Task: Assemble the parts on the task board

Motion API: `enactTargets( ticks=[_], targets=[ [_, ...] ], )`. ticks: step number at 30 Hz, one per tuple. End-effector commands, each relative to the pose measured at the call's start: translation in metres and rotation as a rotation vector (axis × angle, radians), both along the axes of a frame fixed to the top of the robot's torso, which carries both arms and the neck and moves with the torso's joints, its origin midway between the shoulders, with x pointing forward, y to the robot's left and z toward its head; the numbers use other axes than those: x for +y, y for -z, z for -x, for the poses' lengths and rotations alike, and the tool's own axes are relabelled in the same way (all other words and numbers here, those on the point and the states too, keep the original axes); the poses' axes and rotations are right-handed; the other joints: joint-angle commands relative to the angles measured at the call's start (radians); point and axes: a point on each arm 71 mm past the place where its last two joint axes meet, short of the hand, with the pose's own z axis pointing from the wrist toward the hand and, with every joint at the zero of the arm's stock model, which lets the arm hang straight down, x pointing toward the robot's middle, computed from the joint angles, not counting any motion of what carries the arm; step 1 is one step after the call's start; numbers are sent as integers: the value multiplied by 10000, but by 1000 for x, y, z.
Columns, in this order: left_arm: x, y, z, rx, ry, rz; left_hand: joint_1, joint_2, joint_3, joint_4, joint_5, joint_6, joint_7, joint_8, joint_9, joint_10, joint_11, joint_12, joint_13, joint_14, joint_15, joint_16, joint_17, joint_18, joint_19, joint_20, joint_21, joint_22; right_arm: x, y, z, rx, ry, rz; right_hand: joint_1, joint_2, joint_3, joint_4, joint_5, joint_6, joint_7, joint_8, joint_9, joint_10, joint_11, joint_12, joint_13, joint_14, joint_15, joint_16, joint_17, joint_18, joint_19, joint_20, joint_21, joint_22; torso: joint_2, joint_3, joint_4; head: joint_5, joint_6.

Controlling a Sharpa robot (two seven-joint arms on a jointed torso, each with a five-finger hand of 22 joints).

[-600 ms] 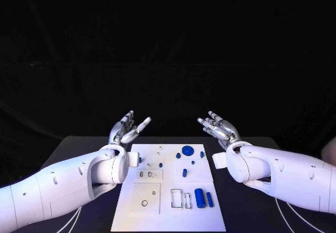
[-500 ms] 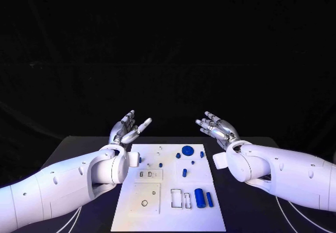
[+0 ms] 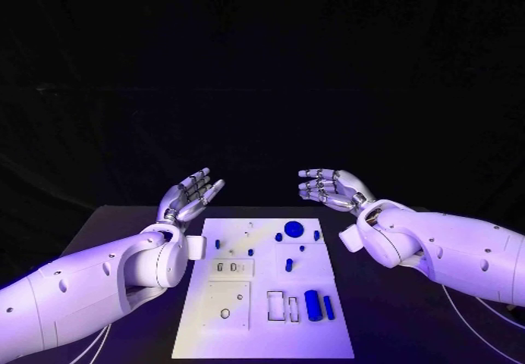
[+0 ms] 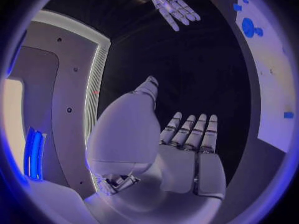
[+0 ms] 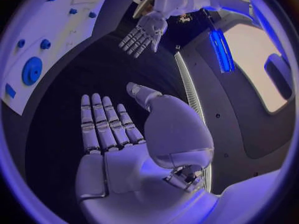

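Black table (image 3: pixel 131 227) carrying the white task board (image 3: pixel 262 318), which lies in the middle between the two arms and runs toward the near edge. Left hand (image 3: pixel 188 196) and right hand (image 3: pixel 334 187) are raised above the far end of the board, well apart from each other and clear of its surface. The left hand's fingers (image 4: pixel 194 132) are straight, side by side, and hold nothing; the right hand's fingers (image 5: pixel 102 122) are likewise extended and bare in the wrist view, though the head view shows them bent somewhat inward at the tips.

Blue parts lie on the board. A round disc (image 3: pixel 293 228) sits near the far end with small pieces beside it; two long pegs (image 3: pixel 319 305) lie side by side near the right edge, just beside a pair of rectangular slots (image 3: pixel 282 307). A square panel with a small ring (image 3: pixel 225 312) occupies the near left.

By judgement, assembly has not begun: no part is in hand, and the step is the first approach. The next move calls for lowering one hand onto a chosen part and closing on it without disturbing its neighbours.

The smallest pieces near the far end are too small to identify. Whether any part already stands seated in the board cannot be told. The left forearm covers the table just left of the board.
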Motion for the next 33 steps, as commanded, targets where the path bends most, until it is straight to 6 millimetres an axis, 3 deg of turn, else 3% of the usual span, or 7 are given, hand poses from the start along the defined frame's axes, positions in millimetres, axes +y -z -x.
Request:
enactTargets(
  ticks=[1,5,10,15,24,27,33],
  targets=[
    [-4,-9,3,-515,697,90,92,254,244,-41,-72,1308,1397,458,266,1903,98,429,161,2591,-240,1026,545,227,1825,-27,751,375,6,-5,0,-1278,-749,2050,412,-349,573,-484,-78,2480,956,672,390,2447,-439,23,-19,2316,-555,687,271,437,1617,-191,910,373,226,14,43,-20,21],
    [-3,-17,5,-751,830,268,285,350,473,-137,-89,3496,1257,1237,715,4613,-250,910,263,4080,-614,1568,792,689,3521,-52,1494,632,6,-9,-3,-1444,-854,2956,377,-525,720,-543,254,2829,819,726,402,2969,-586,-95,-14,2715,-702,736,302,441,1846,-323,1119,464,399,-5,122,-79,43],
    [0,-24,8,-854,1034,435,403,318,662,-194,-83,4515,1054,1581,895,5658,-518,983,242,5055,-925,1877,961,1038,4447,-88,1897,709,7,-16,-8,-1848,-1002,4204,320,-641,716,-527,143,3173,647,781,423,3560,-785,-182,8,3425,-943,939,437,459,2282,-536,1475,630,543,-16,188,-120,23],
    [0,-31,14,-812,1270,656,665,172,909,-363,-100,4883,921,1647,920,6329,-689,906,238,5701,-1123,2051,1142,1083,5000,-187,2079,691,11,-21,-12,-2330,-1259,5930,-43,-1054,363,-325,676,3599,346,836,503,4546,-1141,-197,81,4762,-1388,1503,906,470,3106,-941,2108,936,749,-22,271,-176,23],
    [-6,-40,29,-658,1711,1154,919,31,1083,-550,-108,4911,902,1598,894,6422,-703,748,218,5730,-1138,1991,1176,1082,5127,-224,2087,647,24,-27,-14,-3366,-1643,8478,-78,-1372,-93,-116,751,3907,55,753,586,5301,-1517,-390,308,6749,-1973,2962,2262,446,4698,-1617,3351,1587,1052,-55,402,-323,42],
    [-8,-43,34,-634,1854,1282,914,3,1100,-557,-110,4903,913,1579,885,6418,-694,701,214,5712,-1130,1964,1178,1085,5177,-235,2101,643,30,-27,-14,-3757,-1810,9246,-91,-1498,-177,-48,1249,4085,-65,780,651,5567,-1633,-357,478,7054,-2099,3532,2800,442,5023,-1775,3725,1817,1172,-68,473,-401,78],
    [-8,-47,36,-630,1963,1384,877,-21,1113,-543,-111,4888,938,1553,872,6405,-674,639,210,5682,-1114,1924,1179,1080,5213,-242,2103,629,37,-27,-15,-4153,-1951,9975,-74,-1571,-168,111,1183,4039,28,629,729,4932,-1509,-821,554,7222,-2061,4677,3835,383,5277,-1848,4361,2276,1303,-73,566,-476,71]
  ],
)
